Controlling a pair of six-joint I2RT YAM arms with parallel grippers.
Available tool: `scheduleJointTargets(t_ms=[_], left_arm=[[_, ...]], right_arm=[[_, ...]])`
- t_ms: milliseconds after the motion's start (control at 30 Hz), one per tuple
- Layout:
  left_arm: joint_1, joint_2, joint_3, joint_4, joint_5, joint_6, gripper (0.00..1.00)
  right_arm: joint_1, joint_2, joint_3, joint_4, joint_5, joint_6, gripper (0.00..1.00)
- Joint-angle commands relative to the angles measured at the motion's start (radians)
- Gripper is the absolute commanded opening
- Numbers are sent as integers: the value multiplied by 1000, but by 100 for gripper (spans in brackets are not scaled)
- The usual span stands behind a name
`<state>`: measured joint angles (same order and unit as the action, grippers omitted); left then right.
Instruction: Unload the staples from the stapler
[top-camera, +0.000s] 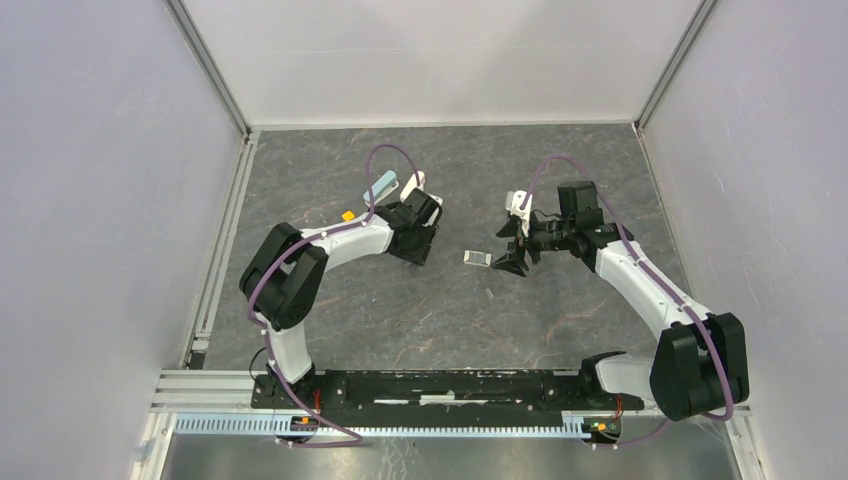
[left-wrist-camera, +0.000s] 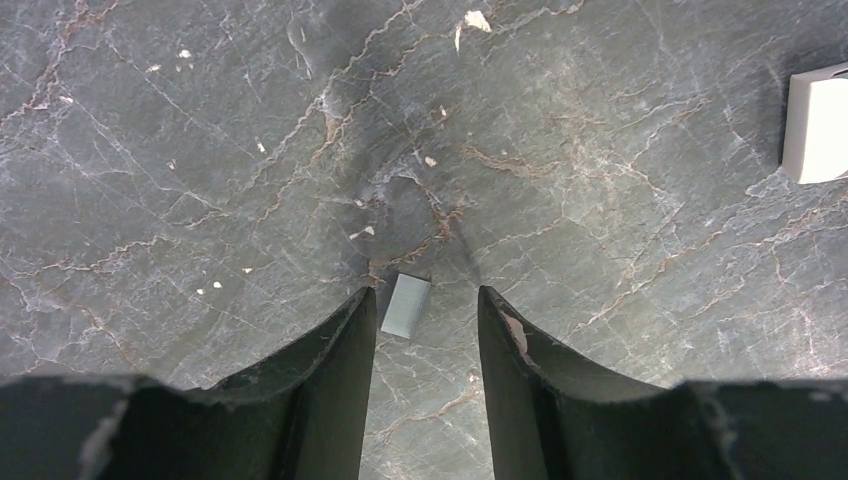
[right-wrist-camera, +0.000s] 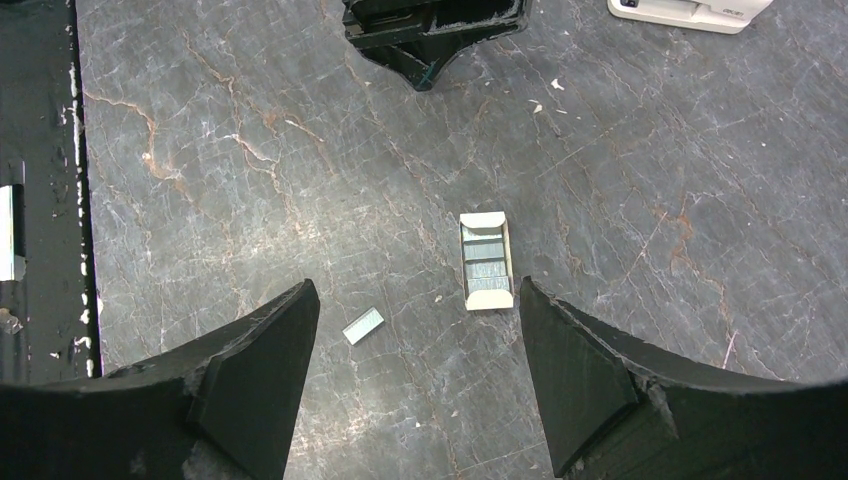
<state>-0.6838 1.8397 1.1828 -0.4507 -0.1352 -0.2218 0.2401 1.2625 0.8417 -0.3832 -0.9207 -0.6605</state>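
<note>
Grey veined stone covers the table (top-camera: 330, 160), with pale walls (top-camera: 100, 200) closing it in. Furthest left sit a small yellow cube (top-camera: 348, 215), a teal oblong (top-camera: 380, 189) and a white oblong (top-camera: 412, 182), all close to the left arm and none of them gripped (bystanders, as I read it).

Next comes the left gripper (left-wrist-camera: 425, 293), pitched down at the stone. Its fingers (left-wrist-camera: 340, 350) stand a modest gap apart with nothing between them. A pale strip (left-wrist-camera: 405, 305) lies flat on the table just past the tips, in line with that gap. I judge that is why I have the claw there: it is lined up to pinch the strip across its long edges. Whether it is a second run of staples I cannot tell.

Right of that, on open stone between the two arms, an open box of staples lies flat, grey middle up and whitish ends showing, held by nobody. The staples (right-wrist-camera: 363, 325), a thin silvery sliver, lie apart from it on the side nearer the arm bases, so some at least look to be out.

Furthest right, the right gripper (right-wrist-camera: 415, 285) hangs well above the table with its jaws spread wide and empty. The box of staples lies just ahead of its tips, nearer one finger than the other, and I judge the claw is placed there to steady or lift it.
</note>
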Motion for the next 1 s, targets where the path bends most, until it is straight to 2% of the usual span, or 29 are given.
scheduleJointTargets(t_ms=[0,467,967], left_arm=[[11,-20,13,-3,18,51,48],[51,-21,-3,-2,89,58,40],[65,-13,-11,-14,115,65,38]], right_arm=[[1,9,19,-10,-21,-21,80],[0,6,20,-14,-23,-26,80],[-1,4,22,-16,-27,-25,80]])
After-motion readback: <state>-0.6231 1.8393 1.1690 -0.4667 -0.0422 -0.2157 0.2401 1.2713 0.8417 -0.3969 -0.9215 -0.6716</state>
